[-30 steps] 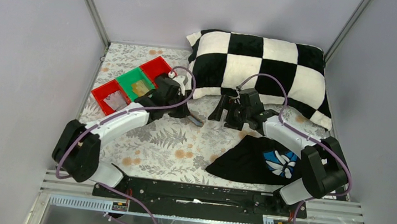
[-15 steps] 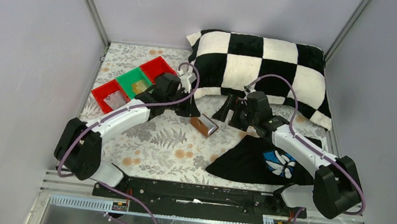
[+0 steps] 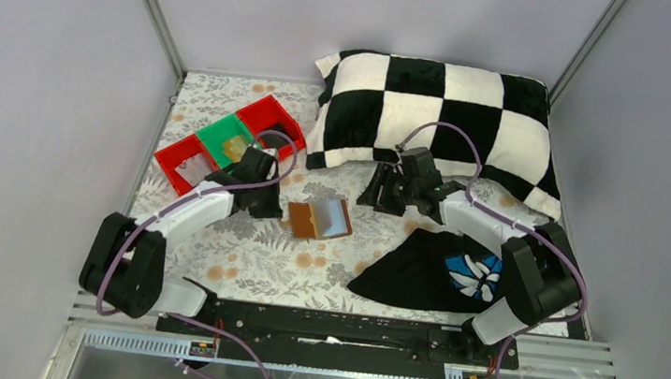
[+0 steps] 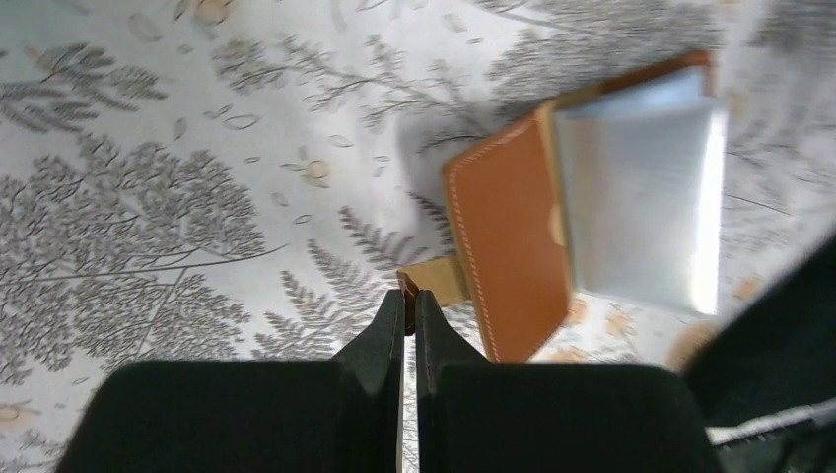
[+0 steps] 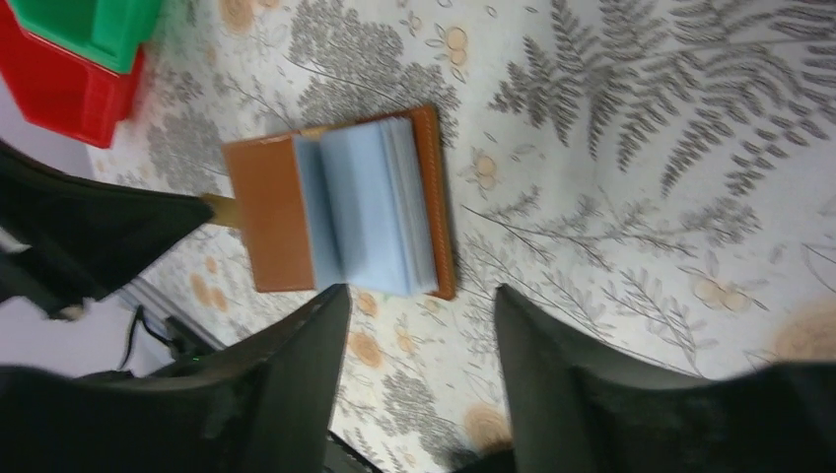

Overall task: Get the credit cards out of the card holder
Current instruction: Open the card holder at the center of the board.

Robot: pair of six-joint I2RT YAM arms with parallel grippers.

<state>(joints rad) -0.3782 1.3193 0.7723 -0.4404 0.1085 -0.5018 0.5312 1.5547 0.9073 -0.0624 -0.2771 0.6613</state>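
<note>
Since 0.5 s ago: card holder has dropped from a tilted, lifted pose to lying open and flat on the cloth, shifted toward the left arm. Right gripper has barely moved.

Left gripper (image 4: 409, 296): jaws closed to a sliver, pinching the near corner of a beige card (image 4: 437, 280) that sticks out of the left edge of the card holder (image 4: 513, 246). Most of the card is inside the brown flap. Grey-blue pocket panels (image 4: 641, 207) fan up on the far half.

Right gripper (image 5: 419, 296): fingers part open, empty, above the holder, not touching.

Judgement: extraction barely started. Pull straight along the slot, low and slow; the corner grip is shallow and may slip. The unpinned holder will likely drag along, so the right gripper should press on the far flap.
</note>
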